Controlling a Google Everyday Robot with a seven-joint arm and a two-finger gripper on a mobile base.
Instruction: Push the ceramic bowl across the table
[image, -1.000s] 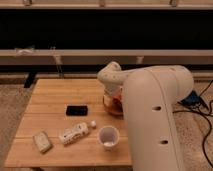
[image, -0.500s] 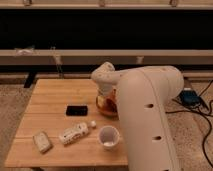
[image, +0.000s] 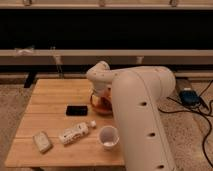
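The camera view looks down on the table (image: 52, 95), a low light-wood plank top. The robot's large white arm (image: 145, 115) rises from the near right and bends over the table's right side. It hides the right part of the table.

The gripper (image: 101, 93) hangs at the end of the arm, just above the ceramic bowl (image: 100, 107), and it seems to reach down into or against it. The wrist housing covers it from this angle, so I cannot tell whether it is spread or closed, nor whether it grips anything.

The ceramic bowl sits right of the table's middle, its orange-brown left rim showing and its right part behind the arm. Just left of it lies a small flat black rectangular object (image: 77, 110), close to the bowl but apart from it.

Nearer the front edge, a white bottle (image: 75, 132) lies on its side, cap toward the right. A white cup (image: 108, 137) stands upright to its right, beside the arm. A pale, small packet (image: 42, 141) lies near the front left corner.

On the floor to the far right a blue device (image: 189, 96) sits among dark cables (image: 202, 112).
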